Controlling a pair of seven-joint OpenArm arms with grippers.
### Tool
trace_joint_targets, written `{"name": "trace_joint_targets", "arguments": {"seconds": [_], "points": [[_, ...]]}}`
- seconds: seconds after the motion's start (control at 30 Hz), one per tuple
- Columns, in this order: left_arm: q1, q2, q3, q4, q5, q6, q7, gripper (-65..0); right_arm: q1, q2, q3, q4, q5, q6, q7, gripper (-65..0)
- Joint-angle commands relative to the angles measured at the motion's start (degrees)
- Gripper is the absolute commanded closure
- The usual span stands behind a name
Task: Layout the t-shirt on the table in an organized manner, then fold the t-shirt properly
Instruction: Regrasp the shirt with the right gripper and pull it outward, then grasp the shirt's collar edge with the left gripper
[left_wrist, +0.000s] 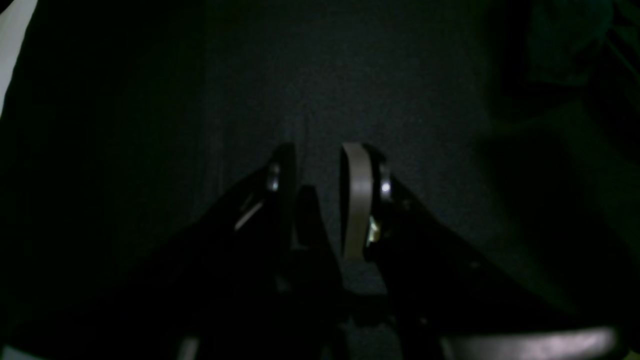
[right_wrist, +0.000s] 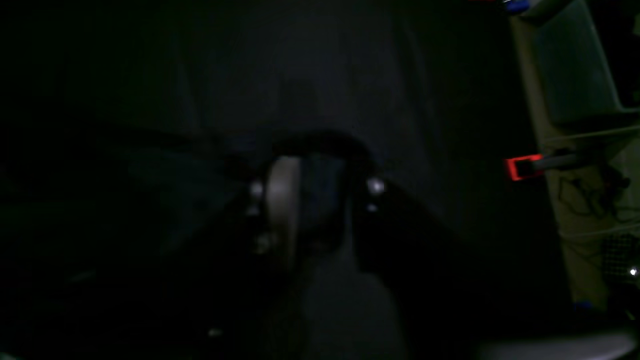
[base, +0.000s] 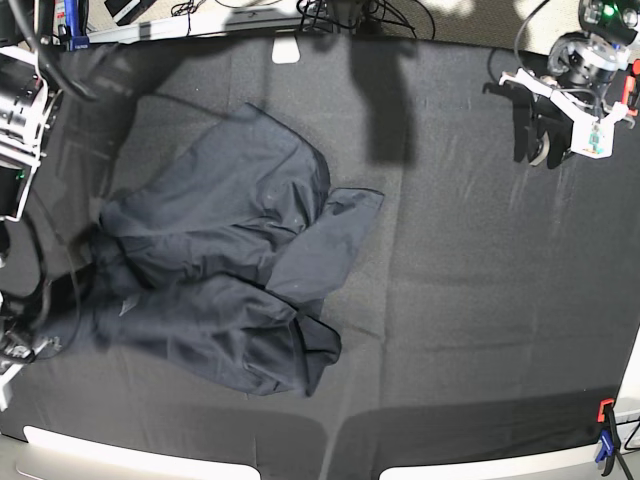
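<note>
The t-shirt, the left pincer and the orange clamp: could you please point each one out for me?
t-shirt (base: 215, 275): base view, middle of the crumpled fabric.
left pincer (base: 538, 128): base view, between its fingertips.
orange clamp (right_wrist: 522, 167): right wrist view, its orange head.

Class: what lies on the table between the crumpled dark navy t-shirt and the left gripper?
Only bare black table cloth separates the t-shirt and left gripper, seen in the base view.

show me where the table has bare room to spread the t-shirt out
The widest bare stretch of the table lies between the crumpled t-shirt and the left hand, running down to the near edge by the clamp. A narrower strip runs along the far edge. It is crowded on the right arm's side, where the shirt is bunched.
</note>
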Motion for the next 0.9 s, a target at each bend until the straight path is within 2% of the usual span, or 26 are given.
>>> {"name": "trace_joint_targets", "arguments": {"seconds": [0.0,0.2,0.33,0.43,0.6,0.67,0.8,0.87], "points": [[0.17,-0.33,-0.26,0.96,-0.55,0.04,-1.16,-14.2,2.01,1.18,0.26,0.92,0.39,0.46,1.22,-23.4],[0.13,-0.35,-0.22,0.96,-0.79,-0.22,-1.73,-14.2,3.04,1.18,0.26,0.96,1.86,1.27,-0.59,-23.6],[-1.18,-0.35,0.37,0.96,-5.86,-4.92,-1.57,-14.2,2.47,1.25,0.26,0.98,1.27,2.16,-2.97,-23.6],[-3.8,-0.33,3.43,0.96,-6.69,-5.07,-0.28,-14.2,0.11,2.4,0.33,0.98,1.18,3.82,-5.18,-23.6],[-9.62,-0.33,12.46,0.96,-6.16,-5.07,2.71,-14.2,-6.8,5.79,4.04,0.98,1.25,3.8,-3.52,-23.6],[-12.04,-0.04,16.46,0.96,-3.56,-4.55,2.75,-14.2,-9.35,6.95,6.62,0.98,1.49,3.82,-3.28,-23.6],[-16.2,1.49,22.64,-0.61,1.25,-0.72,2.93,-14.2,-13.7,8.55,11.93,0.98,3.04,3.89,-3.08,-23.6],[-18.49,2.47,24.68,-3.56,1.97,0.2,3.21,-14.2,-15.54,8.94,14.34,0.98,5.6,5.9,-3.19,-23.6]]}}
